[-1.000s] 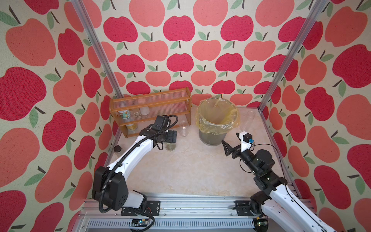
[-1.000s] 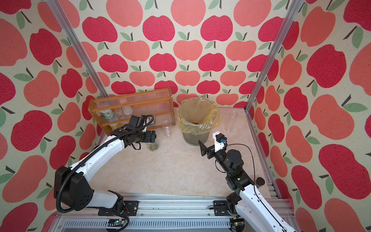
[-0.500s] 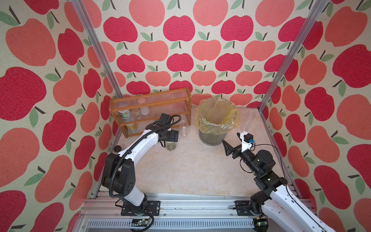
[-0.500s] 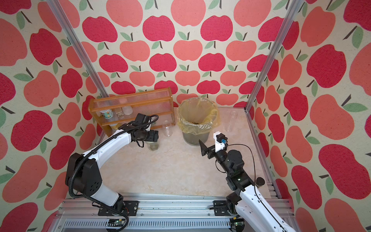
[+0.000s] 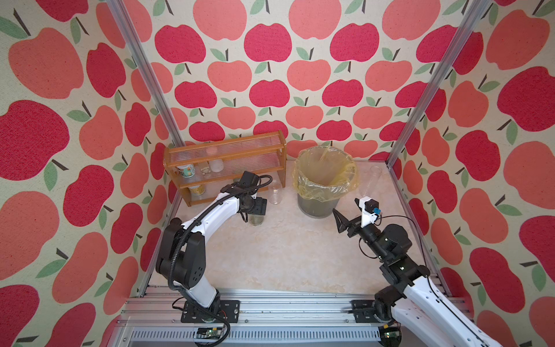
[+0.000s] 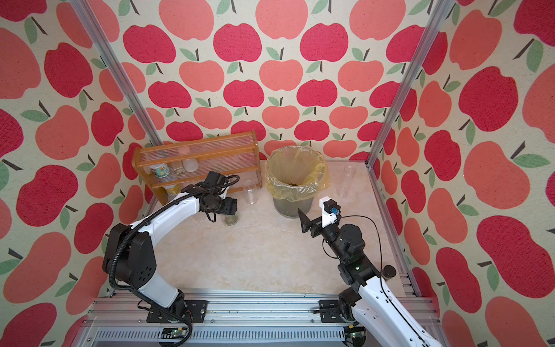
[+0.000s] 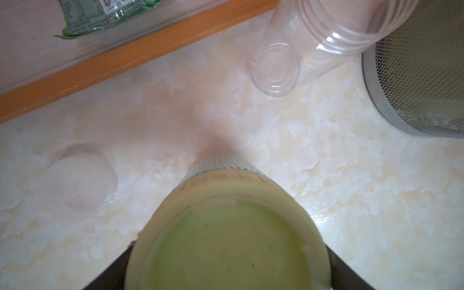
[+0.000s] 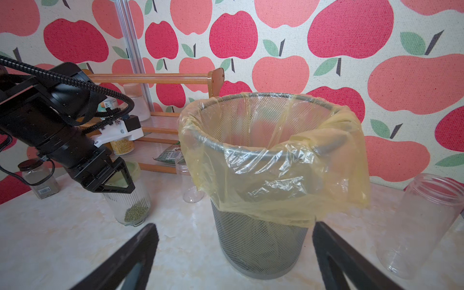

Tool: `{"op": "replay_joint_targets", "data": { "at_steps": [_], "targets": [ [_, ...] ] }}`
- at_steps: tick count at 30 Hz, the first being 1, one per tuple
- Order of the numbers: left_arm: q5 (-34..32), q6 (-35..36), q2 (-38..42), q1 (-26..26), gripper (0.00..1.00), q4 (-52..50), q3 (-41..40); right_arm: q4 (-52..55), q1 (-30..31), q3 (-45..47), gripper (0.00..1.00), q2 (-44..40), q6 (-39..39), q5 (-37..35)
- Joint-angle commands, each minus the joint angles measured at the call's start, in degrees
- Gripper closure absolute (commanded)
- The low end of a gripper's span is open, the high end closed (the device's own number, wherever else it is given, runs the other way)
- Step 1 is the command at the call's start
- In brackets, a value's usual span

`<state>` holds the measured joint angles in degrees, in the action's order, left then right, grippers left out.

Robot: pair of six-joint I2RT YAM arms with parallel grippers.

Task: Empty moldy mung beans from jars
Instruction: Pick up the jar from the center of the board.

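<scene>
Now the left claw sits around the green lid, likely to twist it off; I cannot tell if it squeezes yet. The jar of mung beans stands on the tabletop. The right claw gapes, empty.

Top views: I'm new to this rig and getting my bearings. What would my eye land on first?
The loud apple-print walls all round. Then the mesh bin with its yellow liner, at the back centre, and the left gripper, its fingers straddling the pale green lid of a jar with mung beans at its bottom, before the wooden rack.
</scene>
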<state>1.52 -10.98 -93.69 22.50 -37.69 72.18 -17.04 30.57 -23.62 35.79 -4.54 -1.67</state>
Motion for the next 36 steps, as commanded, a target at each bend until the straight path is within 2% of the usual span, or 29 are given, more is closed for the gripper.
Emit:
{"op": "replay_joint_targets", "data": {
  "at_steps": [1, 11, 19, 22, 27, 36],
  "targets": [
    [0.2, 0.96, -1.64, -0.41, 0.15, -1.05, 0.91, -0.44, -0.42, 0.32, 0.01, -0.17, 0.76, -0.82],
    [-0.34, 1.67, -2.37, -0.2, 0.14, -0.72, 0.68, -0.28, -0.45, 0.24, 0.01, -0.14, 0.84, -0.86],
    [0.23, 2.28, -0.67, -0.19, 0.28, -1.21, 0.59, -0.09, -0.42, -0.01, 0.01, 0.08, 1.3, -0.88],
    [1.06, 2.19, 0.63, -0.18, 0.38, -1.33, 0.88, 0.77, -0.46, -0.66, 0.01, -0.42, 1.5, -0.62],
    [2.99, 1.62, 3.54, -0.23, 0.41, -2.37, 1.97, 0.84, -0.49, -0.72, 0.01, -1.31, 1.28, -0.22],
    [3.45, 0.83, 8.0, -0.17, 0.42, -4.94, 5.06, -0.68, -0.42, -1.24, 0.01, -0.55, 0.23, 1.79]
  ]
}}
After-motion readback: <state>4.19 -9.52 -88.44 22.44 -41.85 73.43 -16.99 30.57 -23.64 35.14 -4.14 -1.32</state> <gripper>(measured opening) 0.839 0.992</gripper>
